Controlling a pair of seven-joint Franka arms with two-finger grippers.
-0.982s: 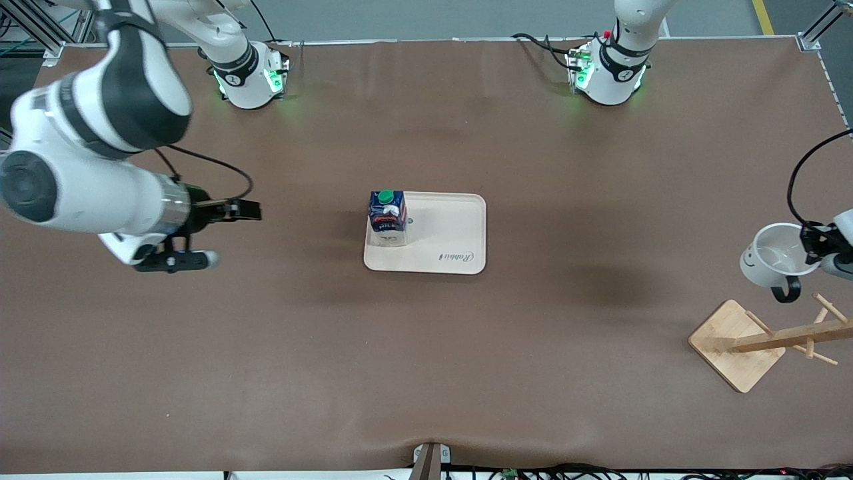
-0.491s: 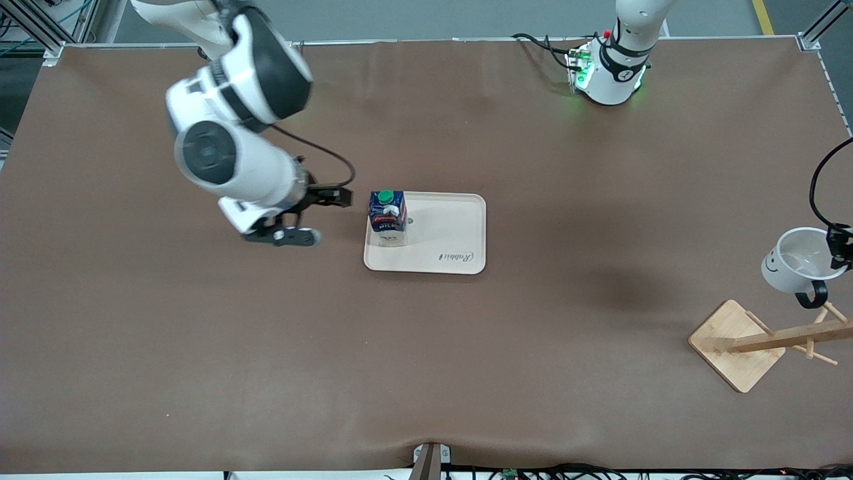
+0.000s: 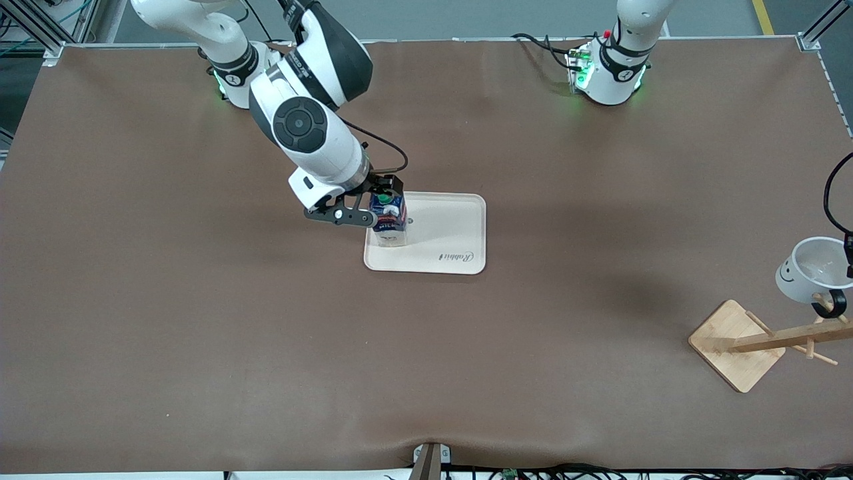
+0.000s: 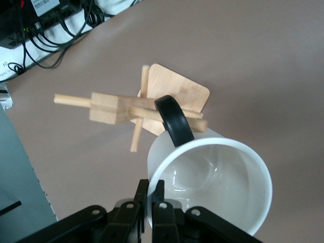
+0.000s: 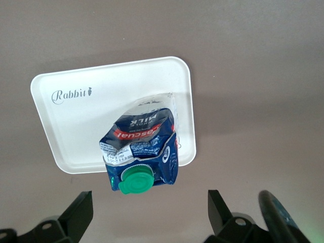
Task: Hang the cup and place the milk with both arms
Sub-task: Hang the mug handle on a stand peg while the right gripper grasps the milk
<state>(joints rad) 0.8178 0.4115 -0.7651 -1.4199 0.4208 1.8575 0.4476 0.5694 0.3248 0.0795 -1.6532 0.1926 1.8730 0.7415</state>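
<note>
The right gripper is over the milk now, jaws spread wide — in the right wrist view both fingertips sit clear of the carton with bench showing between them and it, nothing clamped. The milk stands upright on the cream tray, in the corner of the tray toward the right arm's end of the bench and farther from the front camera, green cap on top, red-and-white label showing on the blue carton. The tray carries a "Rabbit" mark on its bare part and rests on the brown bench.

Over at the left arm's end, the left gripper has its jaws pinched together on the rim of the cup — 1 finger inside the wall, 1 outside, as the left wrist view shows. The cup hangs in the air, tilted with its open mouth up toward the front camera and a bit of its black smile showing. Its black loop handle points down at the wooden rack, right at the tip of 1 upper peg. In the left wrist view the handle overlaps the peg, though whether the peg is through the loop I cannot tell. The rack stands upright on its square base on the bench.
</note>
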